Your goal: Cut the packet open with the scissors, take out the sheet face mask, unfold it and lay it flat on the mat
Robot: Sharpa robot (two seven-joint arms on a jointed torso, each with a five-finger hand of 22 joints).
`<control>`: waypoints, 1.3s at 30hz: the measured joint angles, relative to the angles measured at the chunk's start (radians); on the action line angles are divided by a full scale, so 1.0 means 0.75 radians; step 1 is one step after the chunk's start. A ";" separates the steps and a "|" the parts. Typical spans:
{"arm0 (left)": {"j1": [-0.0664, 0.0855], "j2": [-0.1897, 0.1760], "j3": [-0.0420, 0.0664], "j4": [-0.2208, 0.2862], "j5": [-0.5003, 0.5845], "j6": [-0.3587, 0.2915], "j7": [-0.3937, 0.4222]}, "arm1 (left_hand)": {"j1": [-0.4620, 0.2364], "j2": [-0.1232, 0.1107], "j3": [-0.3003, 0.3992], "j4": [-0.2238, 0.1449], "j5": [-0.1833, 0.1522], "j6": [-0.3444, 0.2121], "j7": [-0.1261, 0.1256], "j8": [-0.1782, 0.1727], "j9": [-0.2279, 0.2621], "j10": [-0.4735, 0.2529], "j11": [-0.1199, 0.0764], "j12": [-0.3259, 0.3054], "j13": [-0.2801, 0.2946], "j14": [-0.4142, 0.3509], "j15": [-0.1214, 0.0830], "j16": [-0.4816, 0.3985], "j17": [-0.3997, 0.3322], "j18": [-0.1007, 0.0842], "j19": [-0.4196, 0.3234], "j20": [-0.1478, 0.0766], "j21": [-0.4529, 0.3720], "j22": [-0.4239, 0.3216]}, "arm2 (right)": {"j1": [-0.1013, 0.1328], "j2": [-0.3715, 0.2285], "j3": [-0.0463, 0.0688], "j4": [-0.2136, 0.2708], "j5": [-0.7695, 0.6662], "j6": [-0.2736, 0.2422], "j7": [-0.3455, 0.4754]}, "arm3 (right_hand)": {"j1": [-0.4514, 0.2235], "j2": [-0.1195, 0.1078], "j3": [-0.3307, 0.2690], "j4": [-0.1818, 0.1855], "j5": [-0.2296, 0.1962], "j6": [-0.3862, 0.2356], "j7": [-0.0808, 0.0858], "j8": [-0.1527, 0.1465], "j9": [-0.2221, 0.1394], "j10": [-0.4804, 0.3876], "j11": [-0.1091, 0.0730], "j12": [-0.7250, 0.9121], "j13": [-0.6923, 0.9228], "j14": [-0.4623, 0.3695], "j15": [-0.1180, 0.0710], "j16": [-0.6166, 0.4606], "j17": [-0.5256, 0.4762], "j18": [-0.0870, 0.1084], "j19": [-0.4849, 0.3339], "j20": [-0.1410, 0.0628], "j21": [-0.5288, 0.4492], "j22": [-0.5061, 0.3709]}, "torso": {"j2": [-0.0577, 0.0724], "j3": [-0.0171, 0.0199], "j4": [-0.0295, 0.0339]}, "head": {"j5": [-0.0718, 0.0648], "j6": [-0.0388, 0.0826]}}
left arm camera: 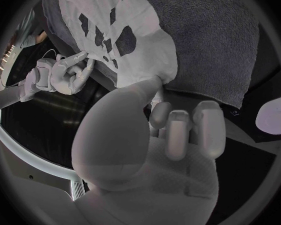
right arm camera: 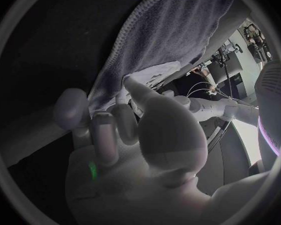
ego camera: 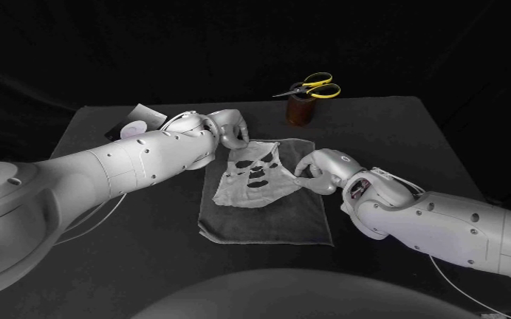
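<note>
The dark mat (ego camera: 266,223) lies nearest the robot, square on the black table, so the work stays within reach of both arms. On its far half rests the sheet mask (ego camera: 255,175), out of its packet and opened, with the eye and mouth holes showing. It is not yet flat, and ripples run along its edges.

The right hand (ego camera: 320,167) reaches in low from the side, palm turned toward the mask's right edge. Thumb and a finger pinch that edge while the other fingers stand apart, probably to pull the sheet taut sideways.

Farther off, the left hand (ego camera: 218,128) arches over the mask's far left corner with its fingers curled downward. In the left wrist view the thumb tip meets that corner against the curled fingers, which looks like a pinch that anchors the opposite end. Holding at two opposite points suits stretching out the wrinkles.

Behind the left arm lies the pale packet (ego camera: 136,125), set aside. At the table's far edge the yellow-handled scissors (ego camera: 316,85) lie across the top of a brown holder (ego camera: 300,112), well apart from both hands.
</note>
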 measured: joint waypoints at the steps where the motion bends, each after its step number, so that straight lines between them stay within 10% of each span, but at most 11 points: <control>1: 0.000 0.002 0.000 -0.002 -0.003 0.000 0.000 | 0.000 0.000 0.007 -0.001 0.000 0.001 0.001 0.001 0.000 0.004 -0.004 0.000 0.006 0.000 0.000 0.000 0.000 0.000 0.000 0.000 0.003 0.000 | -0.001 0.000 0.000 0.000 -0.005 0.001 -0.002 | 0.011 0.005 0.010 -0.002 0.000 0.013 -0.009 0.009 0.007 0.004 -0.005 0.006 0.001 -0.002 -0.007 0.000 0.000 0.000 0.003 -0.003 0.006 0.000 | 0.000 0.0000 0.0000 | 0.000 0.000; 24: 0.006 0.011 0.003 -0.073 -0.046 -0.006 0.002 | -0.001 -0.001 0.037 0.004 0.000 0.013 -0.006 0.015 0.003 0.030 -0.011 0.005 0.036 0.000 -0.010 0.004 0.000 -0.021 0.005 -0.005 0.006 0.000 | -0.010 0.003 0.011 -0.007 -0.105 0.020 -0.008 | 0.052 0.025 0.059 -0.033 -0.004 0.052 -0.034 0.062 0.010 0.024 -0.027 0.079 0.001 0.001 -0.029 0.000 0.000 -0.001 0.015 -0.034 0.041 0.001 | 0.000 -0.0001 0.0001 | -0.004 0.000; 39: 0.008 -0.011 0.004 -0.060 -0.055 0.004 -0.008 | -0.010 -0.010 0.038 0.005 0.000 0.010 -0.009 0.015 0.004 0.035 -0.016 0.005 0.040 -0.005 -0.015 0.004 0.000 -0.021 0.005 -0.005 0.006 -0.001 | -0.028 -0.030 0.015 0.032 -0.136 0.011 -0.060 | -0.025 -0.051 0.037 -0.010 0.004 0.053 -0.037 0.064 0.010 0.026 -0.036 0.041 0.000 0.001 -0.032 -0.003 0.000 -0.001 0.005 -0.043 -0.001 0.000 | -0.001 -0.0012 0.0003 | -0.002 0.000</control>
